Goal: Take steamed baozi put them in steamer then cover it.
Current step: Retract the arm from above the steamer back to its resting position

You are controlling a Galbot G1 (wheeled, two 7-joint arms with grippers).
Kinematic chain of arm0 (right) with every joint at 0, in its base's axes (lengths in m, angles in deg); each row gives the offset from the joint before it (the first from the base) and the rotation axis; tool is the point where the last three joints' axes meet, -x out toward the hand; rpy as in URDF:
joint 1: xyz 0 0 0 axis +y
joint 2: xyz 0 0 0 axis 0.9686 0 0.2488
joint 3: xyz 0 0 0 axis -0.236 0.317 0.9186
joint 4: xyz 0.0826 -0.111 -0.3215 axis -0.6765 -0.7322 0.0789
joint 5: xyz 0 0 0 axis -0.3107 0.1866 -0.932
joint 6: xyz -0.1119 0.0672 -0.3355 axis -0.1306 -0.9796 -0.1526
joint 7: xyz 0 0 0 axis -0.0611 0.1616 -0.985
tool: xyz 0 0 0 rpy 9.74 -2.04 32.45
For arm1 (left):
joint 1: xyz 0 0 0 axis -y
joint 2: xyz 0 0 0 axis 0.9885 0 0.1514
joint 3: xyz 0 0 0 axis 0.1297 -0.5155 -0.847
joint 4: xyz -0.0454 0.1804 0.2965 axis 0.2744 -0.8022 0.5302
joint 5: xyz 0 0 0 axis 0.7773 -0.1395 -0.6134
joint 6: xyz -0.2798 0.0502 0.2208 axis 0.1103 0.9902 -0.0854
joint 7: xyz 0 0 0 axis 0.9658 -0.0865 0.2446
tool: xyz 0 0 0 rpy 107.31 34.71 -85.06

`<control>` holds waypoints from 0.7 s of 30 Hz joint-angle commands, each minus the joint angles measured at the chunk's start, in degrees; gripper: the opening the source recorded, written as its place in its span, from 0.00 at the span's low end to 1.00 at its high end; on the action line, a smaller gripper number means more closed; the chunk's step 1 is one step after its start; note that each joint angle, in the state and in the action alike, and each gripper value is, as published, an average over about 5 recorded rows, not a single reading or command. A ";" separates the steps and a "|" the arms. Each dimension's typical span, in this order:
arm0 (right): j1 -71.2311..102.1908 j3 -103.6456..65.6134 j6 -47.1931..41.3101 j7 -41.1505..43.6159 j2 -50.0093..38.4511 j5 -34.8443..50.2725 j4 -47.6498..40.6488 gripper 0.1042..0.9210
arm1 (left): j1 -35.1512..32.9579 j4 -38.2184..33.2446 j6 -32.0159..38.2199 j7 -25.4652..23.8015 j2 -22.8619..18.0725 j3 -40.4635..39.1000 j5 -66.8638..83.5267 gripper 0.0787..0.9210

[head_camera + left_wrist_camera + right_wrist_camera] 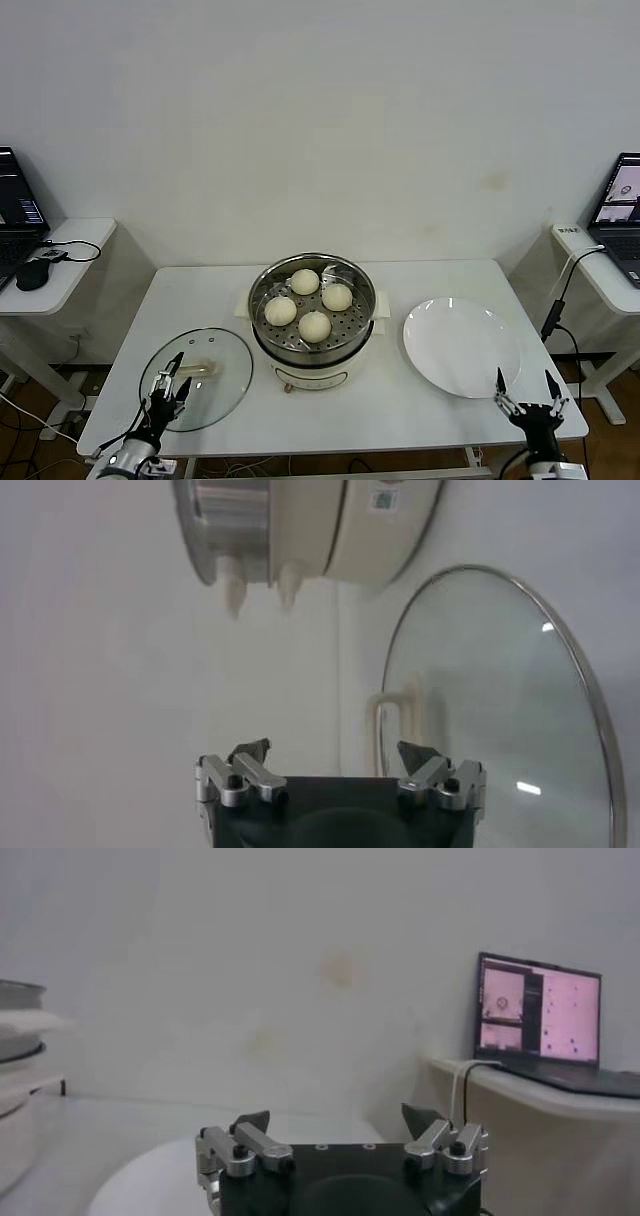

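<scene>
Four cream-white baozi [309, 302] lie on the perforated tray inside the steel steamer [266, 340] at the table's middle. The glass cover [220, 400] with its cream bar handle [198, 371] lies flat on the table to the steamer's left; it also shows in the left wrist view [500, 710], with the steamer [300, 530] beyond. My left gripper [171, 378] is open, hovering over the cover's near edge, just short of the handle [395, 715]. My right gripper [523, 384] is open and empty at the table's front right, by the plate's near edge.
A flat white plate [461, 346] lies right of the steamer, also in the right wrist view [150, 1178]. Side desks with laptops stand at far left [18, 210] and far right [620, 205]. A cable [556, 300] hangs by the right table edge.
</scene>
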 commanded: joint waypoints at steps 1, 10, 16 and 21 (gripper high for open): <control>0.94 -0.90 0.81 -0.19 1.09 -0.78 -0.60 0.88 | 6.11 3.97 -0.11 -0.75 0.72 -1.18 -1.97 0.88; 0.94 -1.02 1.22 -0.14 1.28 -1.41 -1.33 0.88 | 10.30 6.02 -0.89 -1.87 0.65 -2.35 -2.23 0.88; 1.14 -1.17 1.28 -0.06 1.29 -1.83 -1.57 0.88 | 12.97 8.62 -1.06 -2.17 0.26 -2.92 -2.21 0.88; 1.14 -1.08 1.39 -0.03 1.45 -2.32 -1.91 0.88 | 13.77 10.64 -0.96 -1.82 -0.19 -3.16 -2.18 0.88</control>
